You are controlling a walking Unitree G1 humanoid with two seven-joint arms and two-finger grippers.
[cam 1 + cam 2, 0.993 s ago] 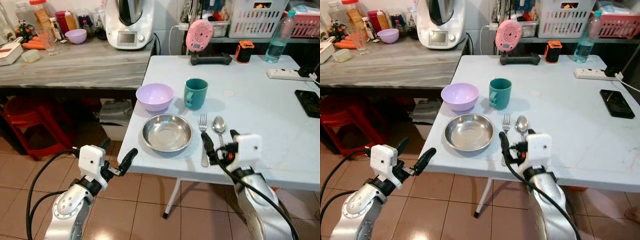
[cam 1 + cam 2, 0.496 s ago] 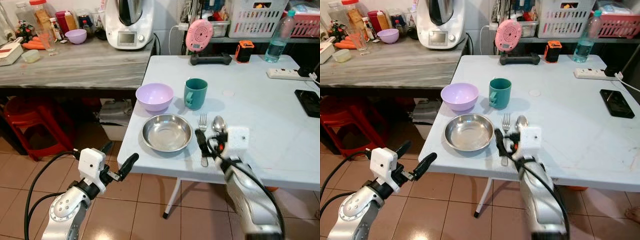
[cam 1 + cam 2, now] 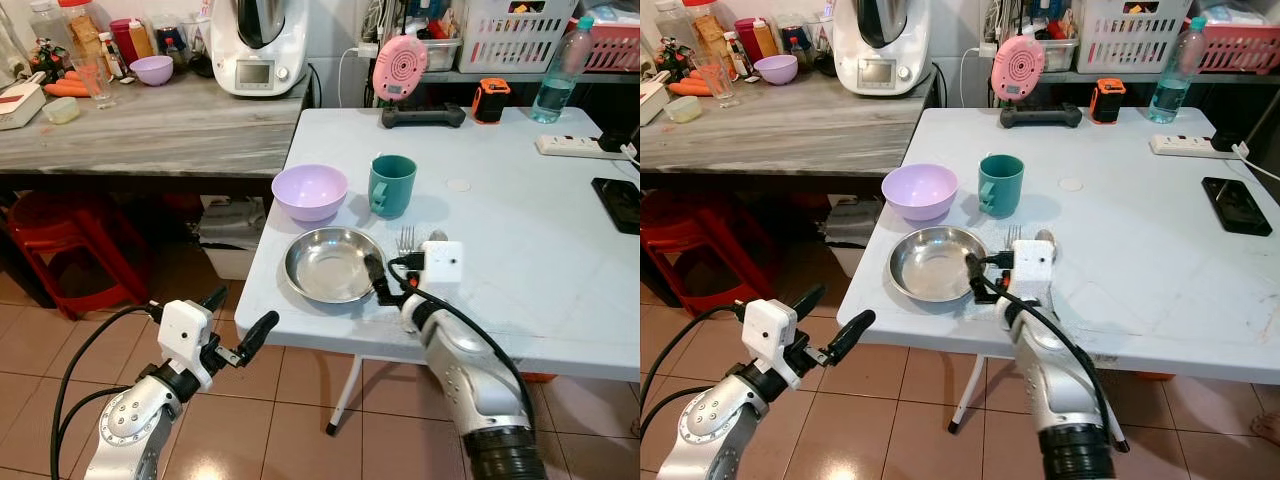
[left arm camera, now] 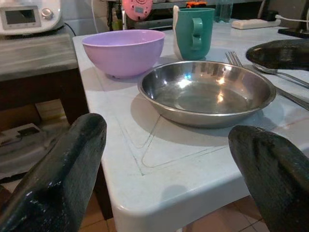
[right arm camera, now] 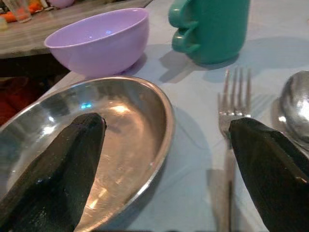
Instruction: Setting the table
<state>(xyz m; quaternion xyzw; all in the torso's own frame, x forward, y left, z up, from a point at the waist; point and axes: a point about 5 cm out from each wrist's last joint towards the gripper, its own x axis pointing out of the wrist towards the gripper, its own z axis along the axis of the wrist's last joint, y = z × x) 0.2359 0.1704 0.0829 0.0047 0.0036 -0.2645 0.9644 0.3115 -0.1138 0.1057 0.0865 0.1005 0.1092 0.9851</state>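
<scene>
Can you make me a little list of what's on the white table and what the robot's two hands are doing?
table: white table
plate: steel plate, near the front edge
bowl: purple bowl, behind the plate
mug: green mug, beside the bowl
cutlery: fork and spoon, right of the plate
right gripper: open, straddling the plate's right rim
left gripper: open, just off the table's front-left corner, holding nothing

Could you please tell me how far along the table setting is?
Laid out: plate, bowl, mug, fork and spoon. In hand: the open right end effector straddles the plate's rim. Left: perhaps straightening the plate.
</scene>
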